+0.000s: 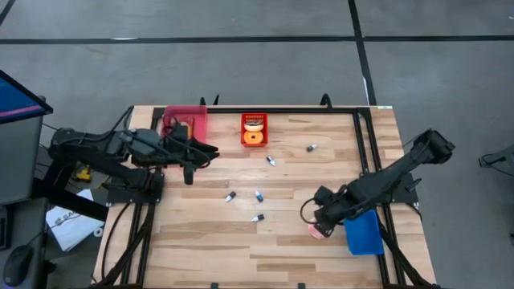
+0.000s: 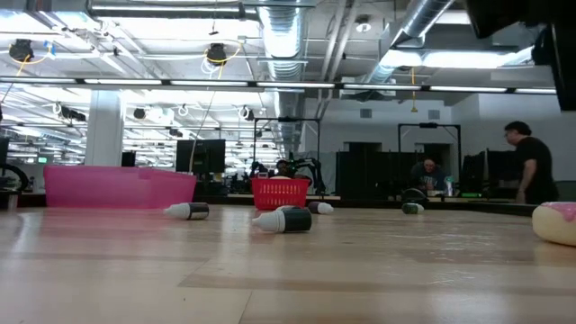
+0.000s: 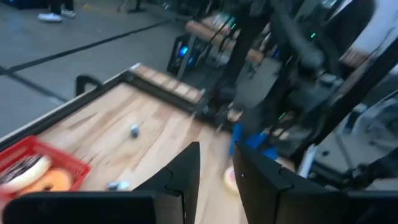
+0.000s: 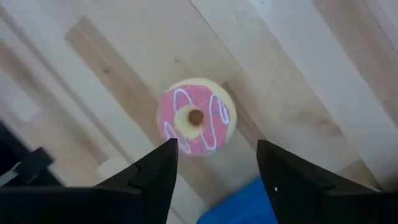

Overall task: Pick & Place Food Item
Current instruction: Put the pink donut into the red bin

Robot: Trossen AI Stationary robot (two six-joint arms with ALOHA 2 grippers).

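Note:
A pink-iced donut [image 4: 194,117] with white squiggles lies flat on the wooden table near its right front, also seen in the high view [image 1: 316,232] and at the low view's right edge [image 2: 558,222]. My right gripper [image 4: 217,165] hangs just above it, pointing down, open, both fingers still above the donut and not touching it. A red basket [image 1: 254,128] at the table's far middle holds two more donuts [image 3: 37,174]. My left gripper [image 1: 207,151] hovers near the pink bin [image 1: 185,123], pointing roughly level toward the right, its fingers [image 3: 186,171] a narrow gap apart with nothing between them.
A blue tray [image 1: 363,233] lies right beside the donut at the table's right edge. Several small bottles [image 1: 259,195] lie scattered across the table's middle. People and desks show in the room behind the table.

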